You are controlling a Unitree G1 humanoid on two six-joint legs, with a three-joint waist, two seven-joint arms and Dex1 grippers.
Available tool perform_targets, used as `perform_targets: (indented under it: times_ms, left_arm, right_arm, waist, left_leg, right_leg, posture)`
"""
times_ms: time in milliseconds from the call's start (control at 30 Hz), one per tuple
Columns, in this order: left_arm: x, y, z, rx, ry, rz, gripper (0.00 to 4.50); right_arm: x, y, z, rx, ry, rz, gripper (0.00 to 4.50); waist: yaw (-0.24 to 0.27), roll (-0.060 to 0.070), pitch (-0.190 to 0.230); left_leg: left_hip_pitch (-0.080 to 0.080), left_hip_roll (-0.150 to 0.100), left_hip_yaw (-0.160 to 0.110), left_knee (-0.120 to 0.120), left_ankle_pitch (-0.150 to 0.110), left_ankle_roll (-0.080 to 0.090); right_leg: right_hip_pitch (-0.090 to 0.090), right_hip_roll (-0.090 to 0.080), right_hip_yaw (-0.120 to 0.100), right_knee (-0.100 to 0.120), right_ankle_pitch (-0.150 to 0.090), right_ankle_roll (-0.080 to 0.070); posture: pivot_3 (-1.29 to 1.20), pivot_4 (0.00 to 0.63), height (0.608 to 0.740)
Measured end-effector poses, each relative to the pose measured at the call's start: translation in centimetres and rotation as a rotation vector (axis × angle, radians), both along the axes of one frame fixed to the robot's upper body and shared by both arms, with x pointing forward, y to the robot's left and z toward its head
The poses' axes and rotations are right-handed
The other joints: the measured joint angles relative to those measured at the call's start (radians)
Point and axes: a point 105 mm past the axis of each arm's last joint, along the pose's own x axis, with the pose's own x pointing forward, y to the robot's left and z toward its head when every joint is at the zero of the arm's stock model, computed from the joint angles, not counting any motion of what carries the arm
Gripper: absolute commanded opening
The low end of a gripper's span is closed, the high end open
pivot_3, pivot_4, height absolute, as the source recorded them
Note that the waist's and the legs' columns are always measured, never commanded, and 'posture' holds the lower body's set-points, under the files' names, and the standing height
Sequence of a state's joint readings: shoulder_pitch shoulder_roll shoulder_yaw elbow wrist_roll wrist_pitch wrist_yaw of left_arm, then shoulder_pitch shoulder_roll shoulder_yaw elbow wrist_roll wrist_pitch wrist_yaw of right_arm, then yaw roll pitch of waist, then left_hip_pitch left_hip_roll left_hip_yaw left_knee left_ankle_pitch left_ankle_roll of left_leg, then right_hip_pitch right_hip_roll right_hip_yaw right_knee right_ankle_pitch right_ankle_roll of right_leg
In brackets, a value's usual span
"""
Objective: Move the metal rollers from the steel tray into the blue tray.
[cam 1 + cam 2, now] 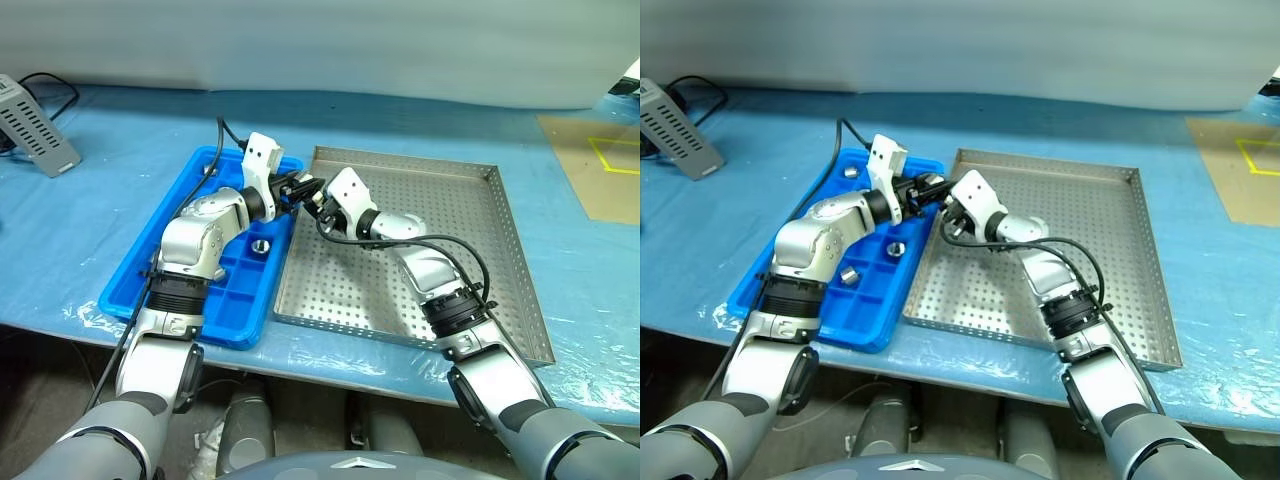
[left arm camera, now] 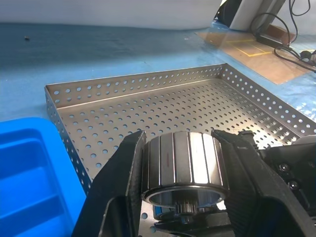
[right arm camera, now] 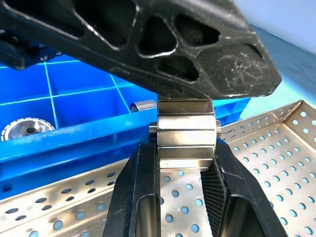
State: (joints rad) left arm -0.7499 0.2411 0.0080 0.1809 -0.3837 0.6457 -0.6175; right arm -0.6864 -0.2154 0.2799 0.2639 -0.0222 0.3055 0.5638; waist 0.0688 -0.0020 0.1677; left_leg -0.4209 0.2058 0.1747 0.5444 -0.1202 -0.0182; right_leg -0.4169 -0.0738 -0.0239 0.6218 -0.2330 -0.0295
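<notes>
At far left on the blue table cover [image 1: 90, 220], a grey slotted box [image 1: 35, 125] with a black cable behind. Next to the right, the blue tray [image 1: 128, 285], lying just beside the steel tray [image 1: 450, 205], long sides together. Inside separate blue compartments, four metal rollers, one near the far left corner [image 1: 850, 172], one toward the near side [image 1: 849, 274], two close to the right rim [image 1: 260, 246]. Above the line where both trays meet, toward the far side, the left gripper [image 1: 300, 188], closed tightly on one ribbed roller [image 2: 182, 165], with black fingers [image 2: 123, 173] pressing on its round side. Facing it from the right, the right gripper [image 1: 312, 197], narrowed onto the same roller, fingers [image 3: 143, 197] touching both flat ends. Held in the air by both, clear of either tray.
</notes>
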Motion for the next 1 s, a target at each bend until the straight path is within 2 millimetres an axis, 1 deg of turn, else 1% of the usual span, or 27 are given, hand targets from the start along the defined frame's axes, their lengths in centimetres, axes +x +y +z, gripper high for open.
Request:
perform_targets:
  times_ms: [133, 267, 367, 500, 600, 833, 933, 1000]
  left_arm:
    - [0.0, 0.0, 0.0, 0.0, 0.0, 0.0, 2.05]
    - [0.0, -0.1, 0.1, -0.007, 0.0, -0.006, 2.05]
    - [-0.1, -0.4, 0.4, -0.023, -0.003, -0.016, 2.05]
    - [-0.2, -0.4, 1.3, -0.046, -0.016, -0.035, 2.05]
    - [-0.4, -0.1, 1.7, -0.044, -0.013, -0.057, 2.05]
    - [-1.3, 1.4, 1.9, 0.02, 0.018, -0.129, 2.05]
    - [-2.0, 1.8, 2.1, 0.066, 0.007, -0.161, 2.05]
    - [-2.2, 1.8, 1.8, 0.089, 0.011, -0.178, 2.05]
  right_arm:
    - [0.4, -0.4, 0.1, -0.086, -0.105, 0.005, 0.73]
    - [0.8, -1.0, 0.6, -0.182, -0.248, 0.008, 0.73]
    - [0.9, -1.4, 1.1, -0.203, -0.326, 0.01, 0.73]
    - [0.9, -1.6, 2.0, -0.216, -0.431, 0.01, 0.73]
    - [1.0, -1.5, 2.5, -0.255, -0.51, 0.02, 0.73]
    - [0.6, -0.7, 2.8, -0.33, -0.638, 0.086, 0.73]
    - [0.2, -0.6, 3.2, -0.382, -0.734, 0.122, 0.73]
    - [0.0, -0.9, 3.4, -0.463, -0.833, 0.143, 0.73]
  waist:
    - [0.0, 0.0, 0.0]
    - [0.0, 0.0, 0.0]
    - [0.0, 0.0, 0.0]
    - [-0.001, 0.0, 0.0]
    - [-0.003, 0.0, 0.0]
    - [-0.002, 0.0, 0.0]
    - [0.0, 0.0, 0.0]
    - [0.001, 0.0, 0.0]
  left_leg:
    - [0.0, 0.0, 0.0, 0.0, 0.0, 0.0]
    - [0.0, 0.0, 0.0, 0.001, 0.0, 0.0]
    - [0.0, 0.0, 0.0, 0.001, 0.0, 0.0]
    - [0.0, 0.0, 0.0, 0.001, -0.001, 0.001]
    - [0.0, 0.0, 0.0, 0.001, -0.001, 0.002]
    - [0.0, 0.0, 0.0, 0.002, -0.001, 0.001]
    - [-0.001, 0.0, 0.0, 0.002, -0.001, 0.001]
    - [-0.001, -0.001, 0.0, 0.002, -0.001, 0.001]
  right_leg:
    - [0.0, 0.0, 0.0, 0.0, 0.0, 0.0]
    - [0.0, 0.0, 0.0, 0.0, 0.0, 0.0]
    - [0.0, 0.0, 0.0, 0.0, 0.0, 0.0]
    - [0.0, 0.0, 0.0, 0.0, 0.0, 0.0]
    - [0.0, 0.0, 0.0, 0.001, 0.0, 0.0]
    - [0.0, 0.0, 0.001, 0.0, 0.0, 0.0]
    - [0.0, 0.0, 0.001, 0.0, 0.0, 0.0]
    - [0.0, 0.0, 0.001, 0.0, 0.0, 0.0]
  posture:
    - [-0.06, 0.15, 0.74]
    - [-0.05, 0.15, 0.74]
    - [-0.05, 0.15, 0.74]
    - [-0.06, 0.15, 0.74]
    - [-0.06, 0.15, 0.74]
    - [-0.06, 0.15, 0.74]
    - [-0.06, 0.15, 0.74]
    - [-0.06, 0.15, 0.74]
